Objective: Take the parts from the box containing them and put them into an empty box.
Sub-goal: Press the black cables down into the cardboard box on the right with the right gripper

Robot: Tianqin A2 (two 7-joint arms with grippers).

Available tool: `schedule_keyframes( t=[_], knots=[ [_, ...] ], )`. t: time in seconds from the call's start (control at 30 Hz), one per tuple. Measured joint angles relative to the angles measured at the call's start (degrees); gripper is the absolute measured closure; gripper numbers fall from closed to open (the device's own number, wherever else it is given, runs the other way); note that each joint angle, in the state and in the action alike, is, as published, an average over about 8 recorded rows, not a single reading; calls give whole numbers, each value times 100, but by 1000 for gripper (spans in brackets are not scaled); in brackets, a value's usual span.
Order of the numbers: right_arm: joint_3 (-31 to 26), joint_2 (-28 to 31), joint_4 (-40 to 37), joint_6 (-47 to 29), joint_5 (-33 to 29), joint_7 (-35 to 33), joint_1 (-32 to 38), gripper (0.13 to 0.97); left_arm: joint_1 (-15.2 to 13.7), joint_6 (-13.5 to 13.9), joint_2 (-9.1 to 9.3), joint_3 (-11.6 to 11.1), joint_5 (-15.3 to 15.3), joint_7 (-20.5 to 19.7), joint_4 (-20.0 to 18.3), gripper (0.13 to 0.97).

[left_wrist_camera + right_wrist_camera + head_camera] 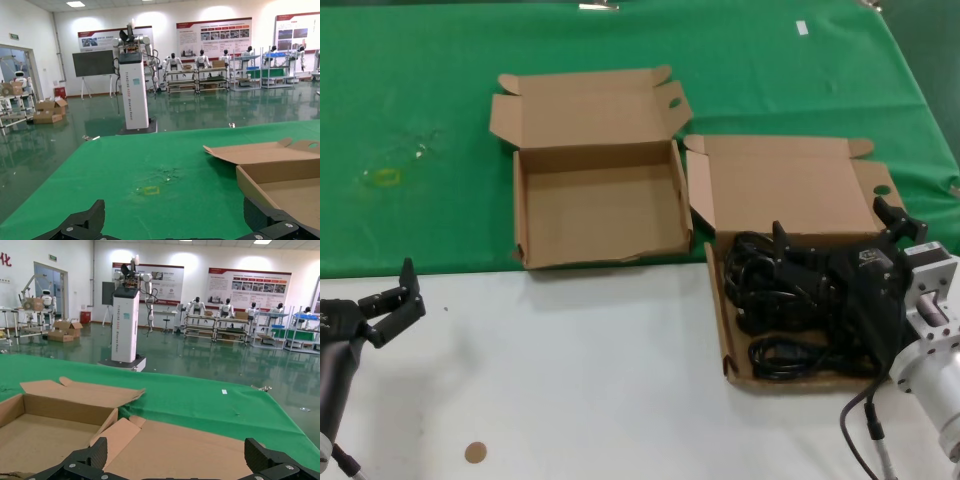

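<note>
The box containing the parts (pixel 729 340) lies at the right, its lid (pixel 790 190) open at the back. Black power cords (pixel 775 300) fill it in looped bundles. My right gripper (pixel 835 228) hangs open over the cords, above the box's back half, and holds nothing. The right wrist view shows its spread fingers (pixel 95 454) over that lid (pixel 190 450); the cords are hidden there. The empty box (pixel 595 215) lies open to the left of it, and shows in the right wrist view (pixel 40 432). My left gripper (pixel 400 300) is open and empty at the near left.
The box with the cords straddles the edge between the green cloth (pixel 420 120) and the white table (pixel 570 380). A small brown disc (pixel 475 452) lies near the front. A yellow mark (pixel 385 177) is on the cloth at the far left. The left wrist view shows the empty box's corner (pixel 285 182).
</note>
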Motion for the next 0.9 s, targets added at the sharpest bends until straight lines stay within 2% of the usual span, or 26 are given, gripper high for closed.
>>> schedule_keyframes(
  t=[0.9],
  knots=[
    [0, 0, 0, 0, 0, 0, 0, 129, 0, 0, 0, 0, 0, 0, 0, 132]
  ],
)
